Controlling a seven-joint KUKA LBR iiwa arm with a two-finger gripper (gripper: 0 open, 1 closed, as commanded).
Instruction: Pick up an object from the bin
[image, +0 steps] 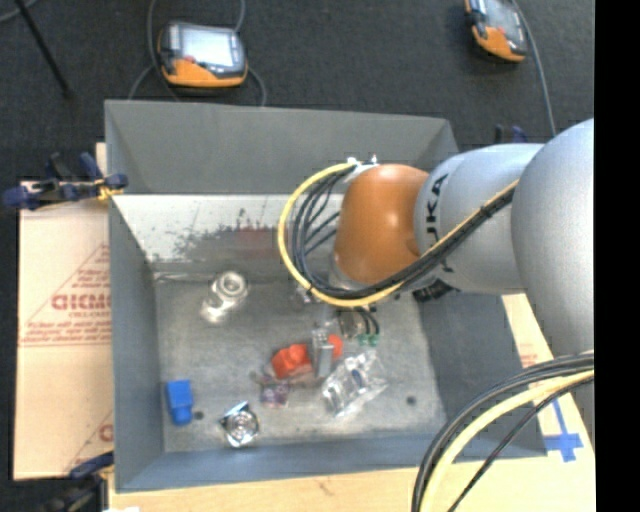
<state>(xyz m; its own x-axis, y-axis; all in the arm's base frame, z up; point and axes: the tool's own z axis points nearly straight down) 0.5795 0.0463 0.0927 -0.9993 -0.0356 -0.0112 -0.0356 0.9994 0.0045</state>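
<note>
Nearest the lens, the arm's orange wrist cover (380, 225) hangs over the bin (135, 330). On the bin's floor lie a red-orange piece (290, 362) near the middle, a clear plastic item (352, 385) just right of it, a blue block (179, 401) and a shiny metal part (240, 425) by the near-left corner, and a clear cup (226, 297) toward the far wall. The gripper (325, 352) is down at the red-orange piece's right end, open or closed cannot be told; the piece's long axis seems to run roughly along the near wall.
</note>
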